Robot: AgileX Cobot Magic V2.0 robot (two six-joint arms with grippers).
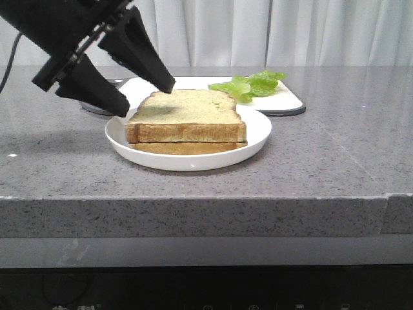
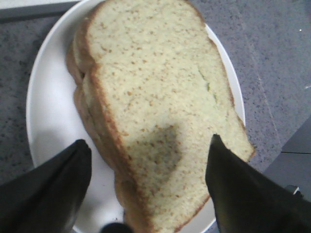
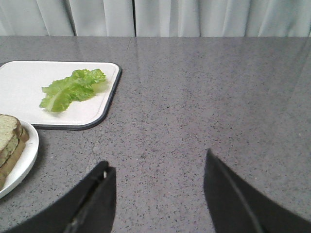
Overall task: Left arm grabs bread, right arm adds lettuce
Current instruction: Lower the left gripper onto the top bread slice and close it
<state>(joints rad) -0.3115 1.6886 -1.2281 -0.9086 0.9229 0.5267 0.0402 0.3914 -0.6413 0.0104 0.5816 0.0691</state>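
The bread (image 1: 187, 115) is a thick toast slice lying on a thinner slice (image 1: 187, 148) on a white plate (image 1: 193, 160). My left gripper (image 1: 147, 98) is open at the bread's left end, one finger over the plate beside it and one over its top. In the left wrist view its fingertips (image 2: 83, 148) straddle an edge of the bread (image 2: 155, 97) without closing on it. The lettuce (image 1: 248, 85) lies on a white tray (image 1: 287, 103) behind the plate. My right gripper (image 3: 156, 162) is open and empty over bare counter, right of the lettuce (image 3: 73, 90); it is out of the front view.
The tray (image 3: 19, 80) has a dark rim and touches the back of the plate (image 3: 24, 160). A grey disc (image 1: 97, 108) lies behind my left gripper. The counter's front edge (image 1: 193, 194) is close to the plate. A curtain hangs behind.
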